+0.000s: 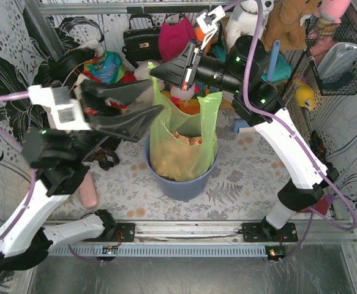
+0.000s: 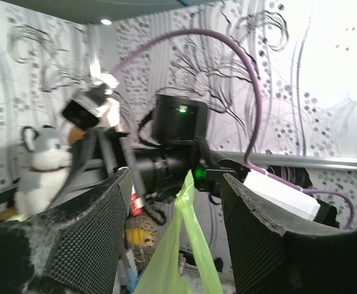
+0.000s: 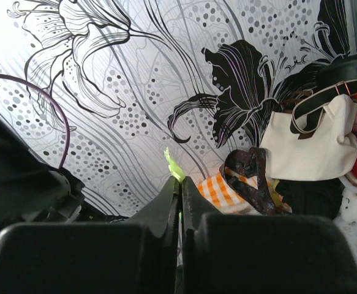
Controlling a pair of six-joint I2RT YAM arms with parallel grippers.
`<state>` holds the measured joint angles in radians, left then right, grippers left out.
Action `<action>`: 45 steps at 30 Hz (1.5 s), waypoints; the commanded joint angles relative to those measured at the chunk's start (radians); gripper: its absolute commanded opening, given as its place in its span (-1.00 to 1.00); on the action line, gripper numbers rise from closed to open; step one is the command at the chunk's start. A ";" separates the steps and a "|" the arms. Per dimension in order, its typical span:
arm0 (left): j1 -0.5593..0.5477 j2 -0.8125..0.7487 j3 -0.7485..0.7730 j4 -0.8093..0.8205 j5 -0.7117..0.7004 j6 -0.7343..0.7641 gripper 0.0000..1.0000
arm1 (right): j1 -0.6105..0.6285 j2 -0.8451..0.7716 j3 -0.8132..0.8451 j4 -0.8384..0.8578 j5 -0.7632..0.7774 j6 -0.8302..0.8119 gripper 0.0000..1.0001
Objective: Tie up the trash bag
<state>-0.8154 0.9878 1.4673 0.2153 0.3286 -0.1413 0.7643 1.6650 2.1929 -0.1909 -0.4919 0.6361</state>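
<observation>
Top view: our right claw (image 1: 156, 72) pinches one trash bag (image 1: 184, 144) ear tight. Our left claw (image 1: 155, 96) gapes wide around that ear, holding nothing. We see no knot yet.

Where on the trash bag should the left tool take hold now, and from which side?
Probably the stretched green handle of the trash bag, just under the shut right tool, coming from the left: it rises narrow and taut, between the fingers of the open left tool.
</observation>
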 commanded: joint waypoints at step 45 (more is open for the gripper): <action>0.315 0.033 0.036 -0.246 0.258 0.152 0.29 | 0.000 -0.082 -0.011 0.041 -0.157 -0.066 -1.00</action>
<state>-0.5320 0.9947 1.4651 -0.1017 0.5266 0.0349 0.7643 1.6142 2.1872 -0.1837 -0.6075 0.5850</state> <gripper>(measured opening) 0.648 0.003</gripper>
